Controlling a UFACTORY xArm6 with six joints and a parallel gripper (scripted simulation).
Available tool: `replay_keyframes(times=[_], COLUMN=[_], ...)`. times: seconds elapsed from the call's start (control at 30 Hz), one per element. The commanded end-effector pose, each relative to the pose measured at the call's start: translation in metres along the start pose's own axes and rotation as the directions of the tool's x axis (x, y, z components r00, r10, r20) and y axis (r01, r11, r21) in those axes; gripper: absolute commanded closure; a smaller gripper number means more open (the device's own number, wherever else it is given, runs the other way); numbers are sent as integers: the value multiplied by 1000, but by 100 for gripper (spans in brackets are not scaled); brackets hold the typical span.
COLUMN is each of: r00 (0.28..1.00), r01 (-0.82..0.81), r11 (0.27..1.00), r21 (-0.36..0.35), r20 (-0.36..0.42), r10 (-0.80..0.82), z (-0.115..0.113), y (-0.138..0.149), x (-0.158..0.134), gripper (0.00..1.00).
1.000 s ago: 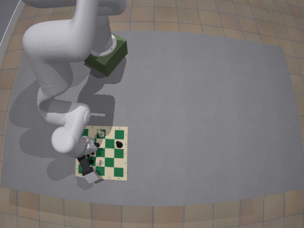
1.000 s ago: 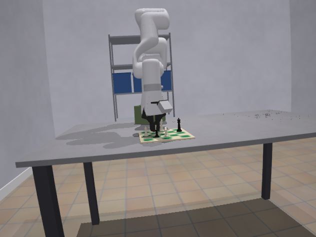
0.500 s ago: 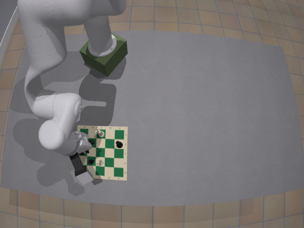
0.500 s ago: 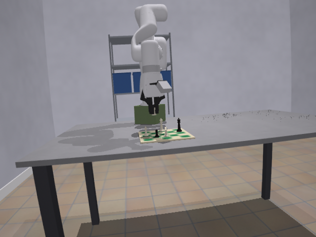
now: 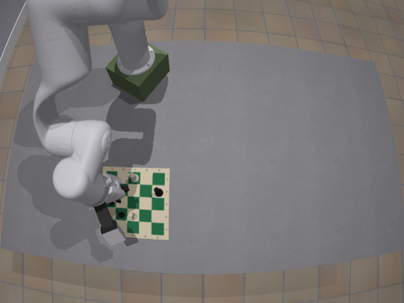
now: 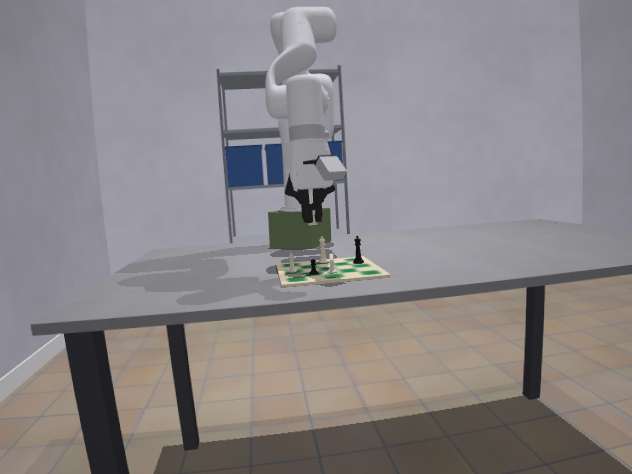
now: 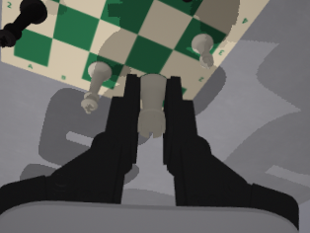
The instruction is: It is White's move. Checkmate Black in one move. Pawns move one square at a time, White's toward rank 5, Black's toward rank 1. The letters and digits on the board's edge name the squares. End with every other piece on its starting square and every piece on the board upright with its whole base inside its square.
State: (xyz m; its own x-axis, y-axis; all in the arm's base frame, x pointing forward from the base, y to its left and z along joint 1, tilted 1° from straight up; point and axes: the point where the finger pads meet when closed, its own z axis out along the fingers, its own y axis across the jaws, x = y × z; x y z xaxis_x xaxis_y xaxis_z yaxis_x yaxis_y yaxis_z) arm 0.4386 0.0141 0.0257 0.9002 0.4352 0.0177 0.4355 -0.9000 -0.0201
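A small green-and-cream chessboard [image 5: 136, 203] lies on the grey table. My gripper [image 7: 152, 94] is shut on a white piece [image 7: 150, 112] and holds it well above the board's back-left part, as the exterior view shows [image 6: 312, 219]. On the board stand a black king [image 6: 358, 250], a black pawn [image 6: 313, 266], a tall white piece [image 6: 322, 250] and two small white pieces [image 6: 291, 262] [image 6: 331, 263]. All stand upright.
The arm's green base block [image 5: 138, 73] stands behind the board. My arm's wrist [image 5: 78, 178] covers the board's left columns in the top view. A metal shelf [image 6: 280, 153] stands behind the table.
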Motion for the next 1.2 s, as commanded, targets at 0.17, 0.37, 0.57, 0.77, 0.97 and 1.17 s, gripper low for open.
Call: replay_keyframes(times=[0.17, 0.37, 0.57, 0.77, 0.97, 1.17], r00=[965, 929, 928, 928, 928, 928], r01=[-261, -371, -371, -371, -372, -372], r11=[965, 929, 928, 928, 928, 928], r21=[-5, -4, -4, -4, -5, -5], r20=[-4, -4, -4, -4, -4, -4], r10=[261, 371, 371, 371, 372, 372], z=[-2, -2, -2, -2, 2, 12], y=[-66, -96, -96, -96, -96, -96], x=[28, 36, 36, 36, 36, 36], gripper=[100, 100, 100, 100, 100, 100])
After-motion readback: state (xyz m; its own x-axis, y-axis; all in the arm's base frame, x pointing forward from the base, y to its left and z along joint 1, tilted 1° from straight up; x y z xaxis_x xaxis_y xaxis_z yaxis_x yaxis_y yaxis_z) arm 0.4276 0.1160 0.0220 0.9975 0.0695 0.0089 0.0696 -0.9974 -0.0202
